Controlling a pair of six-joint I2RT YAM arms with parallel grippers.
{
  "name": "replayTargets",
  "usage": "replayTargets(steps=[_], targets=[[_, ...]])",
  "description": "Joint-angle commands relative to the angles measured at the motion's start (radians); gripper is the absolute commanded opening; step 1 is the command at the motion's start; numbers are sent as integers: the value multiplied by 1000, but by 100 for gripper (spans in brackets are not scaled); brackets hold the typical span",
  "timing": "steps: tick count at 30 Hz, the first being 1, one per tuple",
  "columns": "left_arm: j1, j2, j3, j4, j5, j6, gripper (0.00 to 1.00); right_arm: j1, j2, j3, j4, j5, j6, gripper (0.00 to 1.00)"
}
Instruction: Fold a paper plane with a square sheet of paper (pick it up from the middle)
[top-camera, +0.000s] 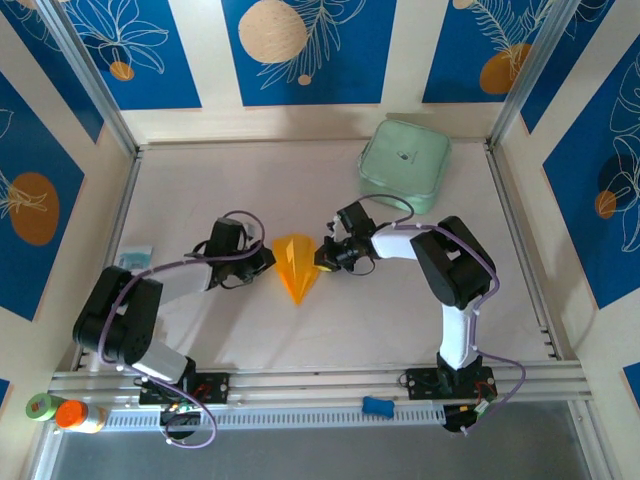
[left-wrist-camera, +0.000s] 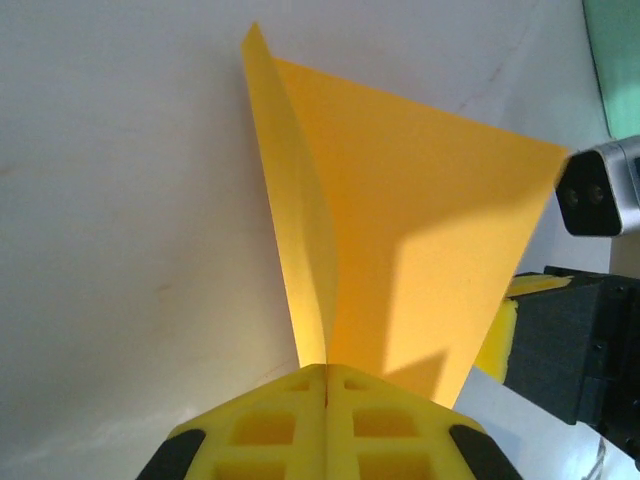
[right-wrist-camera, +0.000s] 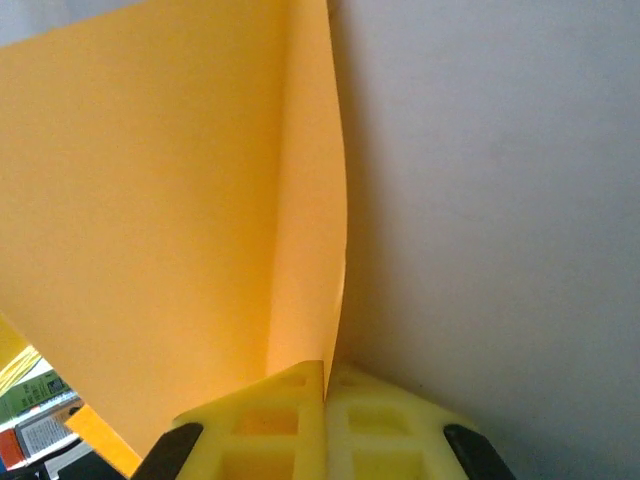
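The square sheet of paper (top-camera: 296, 265), plain orange-yellow, hangs bent into a V-shaped trough at the middle of the table between my two grippers. My left gripper (top-camera: 268, 262) is shut on its left edge. In the left wrist view the yellow jaws (left-wrist-camera: 326, 372) are pressed together with the paper (left-wrist-camera: 400, 230) rising out of them. My right gripper (top-camera: 322, 258) is shut on the opposite edge. In the right wrist view its jaws (right-wrist-camera: 326, 368) pinch the sheet (right-wrist-camera: 170, 200), which fans up to the left. The right gripper's yellow finger (left-wrist-camera: 500, 340) shows behind the sheet in the left wrist view.
A mint-green rounded-square case (top-camera: 405, 165) lies at the back right of the table. A small printed packet (top-camera: 135, 258) sits near the left wall. Two small bottles (top-camera: 65, 412) stand off the near left corner, and a blue piece (top-camera: 376, 405) lies on the front rail.
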Motion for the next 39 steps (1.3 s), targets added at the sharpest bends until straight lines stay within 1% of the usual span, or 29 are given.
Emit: replayTargets(steps=[1,7,11,17,19,21,23,26,28,30,33,36,39], targets=[[-9,-36,-45,-10,-75,-38,0,-3,-40,-28,29,10,23,3],[-13,-9,-71,12,-66,-59,0,4,-30,-32,39,10,32,3],[-15,6,-54,-8,-61,-49,1,8,-12,-21,30,-2,28,4],[-16,-21,0,-95,-59,-2,22,15,-3,15,-11,-11,2,4],[-18,-48,4,-128,-68,8,25,18,3,26,-25,-9,-3,4],[-41,-86,7,-173,-88,15,30,18,5,32,-33,-4,-2,4],[-90,-126,4,-222,-136,14,33,19,7,37,-42,1,-4,4],[-157,-191,-2,-290,-232,-2,34,20,7,41,-51,9,-6,4],[-190,-213,-3,-288,-256,-16,34,20,7,41,-52,12,-7,4],[-219,-206,1,-252,-245,-25,33,22,8,43,-54,12,-6,4],[-251,-150,31,-237,-240,-22,33,22,9,43,-57,14,-4,4],[-263,-85,66,-212,-215,-9,32,22,9,43,-57,14,-3,4],[-274,-53,93,-194,-202,-4,30,22,6,41,-57,15,-3,4]])
